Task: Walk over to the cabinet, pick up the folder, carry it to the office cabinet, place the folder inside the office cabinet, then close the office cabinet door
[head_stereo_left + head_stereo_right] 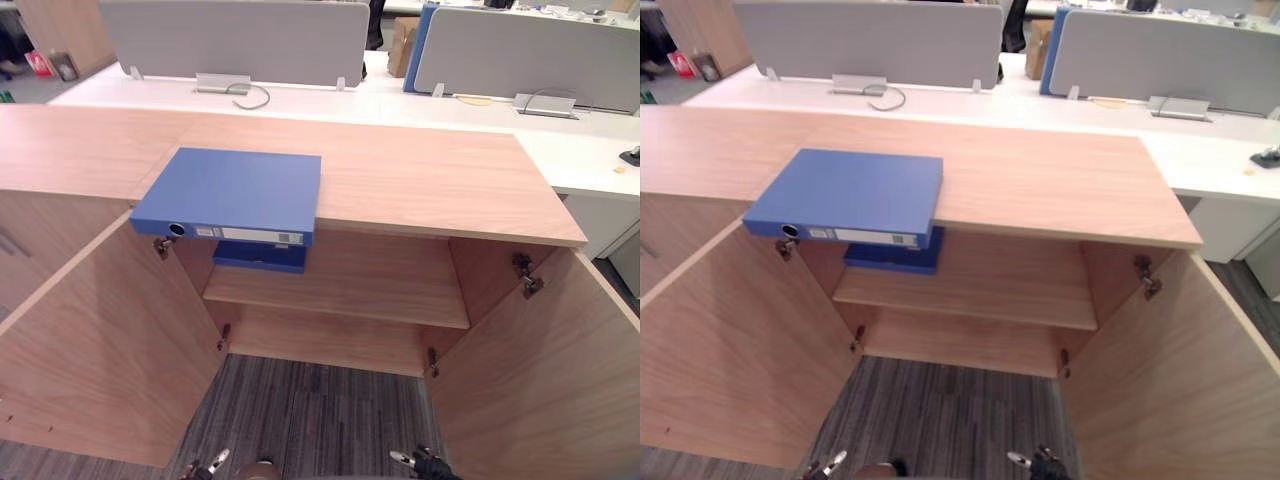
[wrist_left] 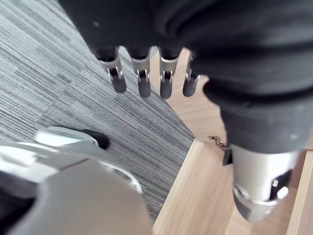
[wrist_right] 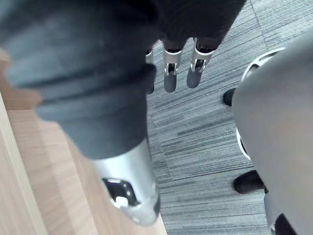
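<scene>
A blue folder point(image 1: 232, 195) lies flat on the wooden cabinet top point(image 1: 430, 180), at its left front, its spine overhanging the edge. A second blue folder point(image 1: 258, 256) lies on the shelf point(image 1: 360, 285) just below it. Both cabinet doors, the left door point(image 1: 100, 350) and the right door point(image 1: 550, 380), stand wide open. My left hand point(image 1: 205, 465) and right hand point(image 1: 420, 462) hang low over the carpet in front of the cabinet, well below the folders. The left hand's fingers point(image 2: 142, 73) and the right hand's fingers point(image 3: 181, 68) are straight and hold nothing.
A white desk point(image 1: 300, 100) with grey divider screens point(image 1: 230, 40) runs behind the cabinet. A cardboard box point(image 1: 402, 45) stands between the screens. Grey striped carpet point(image 1: 310, 420) lies between the two open doors. More wooden cabinet fronts point(image 1: 30, 240) continue to the left.
</scene>
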You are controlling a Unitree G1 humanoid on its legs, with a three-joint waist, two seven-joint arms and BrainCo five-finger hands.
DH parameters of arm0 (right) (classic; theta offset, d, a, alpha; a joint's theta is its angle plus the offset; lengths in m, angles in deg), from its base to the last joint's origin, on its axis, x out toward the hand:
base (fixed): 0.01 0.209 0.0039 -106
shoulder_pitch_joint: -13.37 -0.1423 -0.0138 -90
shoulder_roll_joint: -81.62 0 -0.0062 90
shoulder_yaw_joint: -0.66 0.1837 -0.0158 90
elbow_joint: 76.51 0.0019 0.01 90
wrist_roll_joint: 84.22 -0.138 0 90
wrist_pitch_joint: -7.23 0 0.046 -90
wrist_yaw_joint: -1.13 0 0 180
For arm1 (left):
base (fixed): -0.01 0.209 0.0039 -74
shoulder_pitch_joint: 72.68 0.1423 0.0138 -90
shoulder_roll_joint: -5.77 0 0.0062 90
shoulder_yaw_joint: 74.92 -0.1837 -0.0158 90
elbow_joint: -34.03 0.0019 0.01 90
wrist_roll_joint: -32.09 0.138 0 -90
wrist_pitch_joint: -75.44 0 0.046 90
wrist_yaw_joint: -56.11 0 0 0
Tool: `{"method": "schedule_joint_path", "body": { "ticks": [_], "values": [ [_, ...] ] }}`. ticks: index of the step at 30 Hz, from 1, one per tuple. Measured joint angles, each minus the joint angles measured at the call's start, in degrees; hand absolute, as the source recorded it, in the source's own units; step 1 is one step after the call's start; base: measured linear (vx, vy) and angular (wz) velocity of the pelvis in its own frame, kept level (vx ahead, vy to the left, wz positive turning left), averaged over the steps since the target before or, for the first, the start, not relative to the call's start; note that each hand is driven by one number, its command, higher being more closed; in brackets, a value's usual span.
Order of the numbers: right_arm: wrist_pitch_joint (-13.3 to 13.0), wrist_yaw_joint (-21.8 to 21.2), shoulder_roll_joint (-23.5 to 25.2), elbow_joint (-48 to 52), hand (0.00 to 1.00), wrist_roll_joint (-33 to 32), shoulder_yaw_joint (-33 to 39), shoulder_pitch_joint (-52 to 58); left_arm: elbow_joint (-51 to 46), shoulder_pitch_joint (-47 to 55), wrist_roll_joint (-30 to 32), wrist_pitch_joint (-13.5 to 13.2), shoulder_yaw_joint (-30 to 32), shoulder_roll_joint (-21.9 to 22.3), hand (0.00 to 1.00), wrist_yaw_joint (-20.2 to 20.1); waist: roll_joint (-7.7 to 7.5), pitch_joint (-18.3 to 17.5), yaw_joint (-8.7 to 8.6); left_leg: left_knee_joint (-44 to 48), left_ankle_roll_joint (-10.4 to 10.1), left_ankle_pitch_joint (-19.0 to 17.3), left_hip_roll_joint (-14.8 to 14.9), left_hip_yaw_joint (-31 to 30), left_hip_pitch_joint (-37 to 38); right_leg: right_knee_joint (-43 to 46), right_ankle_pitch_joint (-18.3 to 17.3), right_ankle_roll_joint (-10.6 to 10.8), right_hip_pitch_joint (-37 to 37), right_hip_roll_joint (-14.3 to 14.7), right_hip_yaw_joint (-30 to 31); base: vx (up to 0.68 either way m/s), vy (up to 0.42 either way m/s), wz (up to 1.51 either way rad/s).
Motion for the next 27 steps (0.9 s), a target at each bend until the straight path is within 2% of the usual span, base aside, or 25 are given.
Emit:
{"method": "schedule_joint_path", "body": {
  "ticks": [2,4,5,7,8,10,13,18,20,22,23,26,27],
  "values": [
    [0.0,0.0,0.3,0.0,0.00,0.0,-0.1,0.4,-4.3,0.2,-6.2,-0.1,-2.7,0.4,0.00,-0.8,0.02,-1.0,0.02,-7.5,1.0,3.2,-2.4,-0.2,3.1,0.1,0.1,0.3,-0.3,-1.6,-0.4,0.13,0.122,0.21],
    [-0.1,0.0,0.3,0.2,0.00,0.1,-1.8,0.4,-8.6,0.7,-9.9,-0.3,-4.5,1.1,0.00,-1.5,0.14,-1.3,0.07,-10.5,1.5,4.3,-3.5,-0.5,4.3,0.2,0.0,0.9,-0.3,-2.0,-0.5,0.10,0.105,0.16],
    [-0.2,0.1,0.3,0.2,0.00,0.1,-2.8,0.4,-13.2,1.3,-13.1,-0.6,-6.2,1.8,0.00,-2.2,0.02,-1.8,0.09,-11.6,2.0,4.8,-4.1,-0.7,4.3,0.2,0.0,1.0,-0.7,-2.6,-0.5,0.07,0.094,0.10],
    [-0.2,0.1,0.3,0.2,0.00,0.1,-4.1,0.4,-16.7,1.6,-15.0,-0.8,-7.2,2.3,0.00,-2.7,-0.02,-2.1,0.15,-12.1,2.1,4.9,-4.4,-0.8,4.3,0.2,0.0,1.1,-0.9,-2.8,-0.5,0.05,0.076,0.06],
    [-0.2,0.1,0.3,0.5,0.00,0.1,-4.6,0.4,-20.7,1.7,-18.6,-1.2,-8.2,2.6,0.00,-2.9,-0.02,-2.1,0.14,-12.1,2.1,4.9,-4.7,-1.0,4.3,0.3,0.0,1.1,-1.0,-3.0,-0.5,0.04,0.046,0.05],
    [-0.2,0.1,0.1,0.7,0.00,0.1,-5.8,0.5,-27.0,2.5,-22.0,-1.7,-9.2,3.1,0.00,-2.9,0.02,-2.1,0.17,-12.1,2.1,4.9,-4.9,-1.2,4.2,0.3,-0.1,1.4,-1.0,-3.3,-0.5,0.01,0.017,0.03],
    [-0.2,0.1,-0.5,1.0,0.00,0.3,-8.3,0.5,-35.4,3.9,-25.0,-2.9,-11.2,3.2,0.00,-2.8,0.33,-2.1,0.32,-12.2,2.2,5.1,-5.2,-1.3,4.2,0.3,-0.6,2.0,-0.9,-3.5,-0.6,0.00,0.000,0.00],
    [-0.1,0.1,-1.2,1.1,0.00,1.6,-9.0,0.3,-45.2,5.9,-27.5,-3.1,-12.5,4.1,0.00,-2.6,1.34,-2.0,0.50,-12.6,1.8,6.2,-4.7,-1.9,4.1,0.1,-0.8,2.4,-0.7,-2.7,-1.1,-0.06,-0.052,0.05],
    [0.1,0.1,-1.2,1.0,0.00,2.4,-9.1,0.3,-48.6,6.6,-25.5,-3.1,-12.4,4.8,0.00,-1.9,1.43,-2.0,0.60,-12.6,1.6,6.7,-4.2,-2.7,3.9,-0.1,-0.9,2.4,-0.4,-2.2,-1.9,-0.07,-0.073,0.20],
    [0.1,0.1,-1.2,1.0,0.00,2.4,-9.1,0.3,-52.4,6.8,-18.9,-3.1,-11.5,6.0,0.00,0.1,1.48,-2.0,0.79,-12.6,1.3,7.3,-3.8,-3.8,3.4,-0.6,-0.9,2.4,0.0,-1.8,-3.1,-0.07,-0.064,0.31],
    [0.2,0.1,-1.2,1.0,0.00,2.4,-9.1,0.4,-55.0,6.9,-10.7,-2.8,-10.2,6.8,0.00,2.8,1.48,-2.1,0.99,-12.6,1.1,7.6,-3.4,-4.4,3.2,-0.9,-0.8,2.4,0.3,-1.5,-3.9,-0.05,-0.072,0.29],
    [0.3,0.0,-1.2,1.1,0.00,2.5,-9.1,1.4,-60.9,7.3,5.0,-1.4,-7.5,8.2,0.00,7.6,1.30,-3.3,1.86,-12.6,1.0,7.7,-2.9,-4.4,3.2,-1.8,-0.6,2.1,0.8,-1.0,-4.0,-0.01,-0.043,0.07],
    [0.4,0.0,-1.2,1.1,0.00,2.6,-9.1,1.7,-64.8,7.8,13.2,-0.9,-6.9,8.5,0.00,10.1,1.31,-3.6,2.20,-12.6,0.9,7.7,-2.8,-4.2,3.0,-2.3,0.0,2.1,0.9,-0.8,-3.9,0.01,-0.035,-0.06]
  ]
}}
